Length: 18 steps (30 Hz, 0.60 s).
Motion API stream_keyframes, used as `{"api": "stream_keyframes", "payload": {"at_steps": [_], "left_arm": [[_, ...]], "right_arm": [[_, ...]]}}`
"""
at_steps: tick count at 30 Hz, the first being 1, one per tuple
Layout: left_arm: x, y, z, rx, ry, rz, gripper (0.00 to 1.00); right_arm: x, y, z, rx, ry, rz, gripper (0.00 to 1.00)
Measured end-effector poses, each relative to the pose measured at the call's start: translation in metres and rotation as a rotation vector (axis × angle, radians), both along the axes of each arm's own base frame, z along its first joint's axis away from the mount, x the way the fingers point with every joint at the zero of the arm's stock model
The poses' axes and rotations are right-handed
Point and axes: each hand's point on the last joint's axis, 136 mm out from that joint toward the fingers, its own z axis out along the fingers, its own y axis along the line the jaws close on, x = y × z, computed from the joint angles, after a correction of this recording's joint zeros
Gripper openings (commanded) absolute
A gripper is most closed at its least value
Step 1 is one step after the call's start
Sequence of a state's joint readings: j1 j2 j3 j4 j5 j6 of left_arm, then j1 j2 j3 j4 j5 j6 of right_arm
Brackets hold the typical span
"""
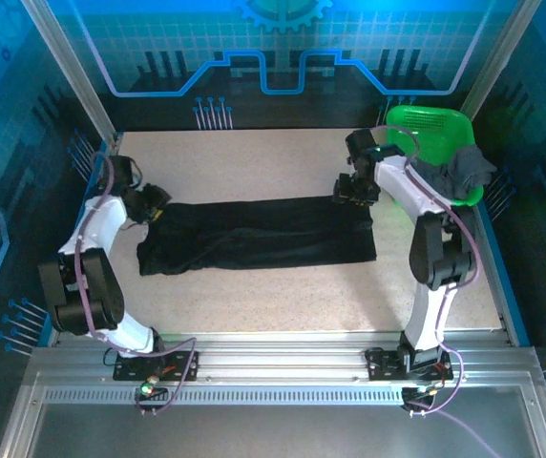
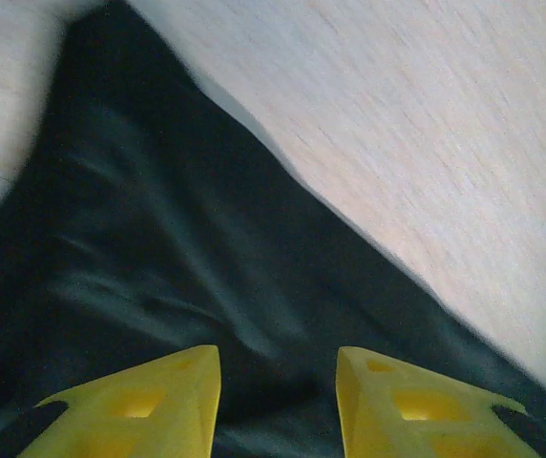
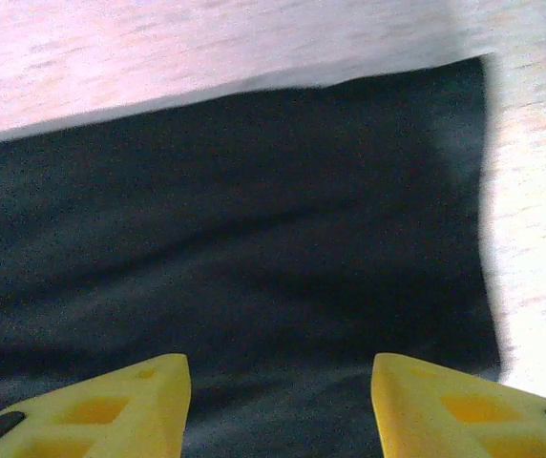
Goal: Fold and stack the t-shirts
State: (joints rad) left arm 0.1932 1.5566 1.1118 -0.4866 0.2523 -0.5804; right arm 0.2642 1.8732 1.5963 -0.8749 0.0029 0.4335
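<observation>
Black t-shirt (image 1: 254, 234): lies flat on the table (image 1: 254, 157), folded into a long band that runs left to right across the middle, between the two arms.
Black t-shirt, left end: a little bunched and uneven, with one corner reaching toward the far left. In the left wrist view its edge runs on a slant across the pale tabletop, and soft creases show in the cloth.
Black t-shirt, right end: squarer, with a straight side edge and a clean far corner in the right wrist view.
Dark grey t-shirt (image 1: 462, 172): crumpled and draped over the near right rim of the green basket (image 1: 426, 122), well apart from the black one.
Green basket: at the far right corner of the table, just behind the right arm.
Left gripper (image 1: 152, 202): just over the far left corner of the black t-shirt. Its yellow fingers (image 2: 173, 391) stand spread, with the cloth lying loose beneath the gap and nothing pinched between them.
Right gripper (image 1: 354, 191): over the far right corner of the black t-shirt. Its yellow fingers (image 3: 435, 396) are wide apart above the cloth, gripping nothing.
Table: pale and speckled, bare around the band of cloth, with both arm bases on the metal rail at the near edge.
</observation>
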Motion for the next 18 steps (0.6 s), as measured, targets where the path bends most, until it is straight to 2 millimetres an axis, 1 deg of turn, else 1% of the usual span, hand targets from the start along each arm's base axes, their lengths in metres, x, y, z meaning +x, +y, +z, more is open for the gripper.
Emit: {"api": "stream_keyframes", "payload": {"at_steps": [1,3,4,7,9,11,15,16,18], "left_arm": [[0.001,-0.017,-0.005,-0.02,-0.004,-0.06,0.35],[-0.002,-0.043,-0.02,-0.053,0.017,-0.16,0.36],[-0.003,-0.051,-0.03,-0.066,0.034,-0.196,0.38],[-0.006,-0.059,-0.054,-0.079,0.075,-0.262,0.44],[-0.008,-0.061,-0.063,-0.071,0.085,-0.298,0.46],[-0.008,-0.064,-0.068,-0.057,0.083,-0.335,0.46],[-0.008,-0.073,-0.074,-0.045,0.071,-0.399,0.47],[-0.009,-0.075,-0.076,-0.044,0.073,-0.409,0.46],[-0.014,-0.08,-0.082,-0.048,0.08,-0.426,0.41]], "right_arm": [[-0.007,0.015,0.007,0.056,-0.013,0.045,0.6],[-0.02,0.045,0.016,0.149,-0.026,0.139,0.64],[-0.028,0.061,0.019,0.192,-0.031,0.19,0.65],[-0.054,0.103,0.029,0.29,-0.033,0.32,0.68],[-0.067,0.119,0.037,0.343,-0.042,0.369,0.68],[-0.074,0.125,0.047,0.379,-0.054,0.384,0.68],[-0.075,0.126,0.061,0.413,-0.086,0.382,0.68],[-0.075,0.126,0.062,0.415,-0.089,0.382,0.68],[-0.075,0.127,0.063,0.417,-0.093,0.381,0.68]]}}
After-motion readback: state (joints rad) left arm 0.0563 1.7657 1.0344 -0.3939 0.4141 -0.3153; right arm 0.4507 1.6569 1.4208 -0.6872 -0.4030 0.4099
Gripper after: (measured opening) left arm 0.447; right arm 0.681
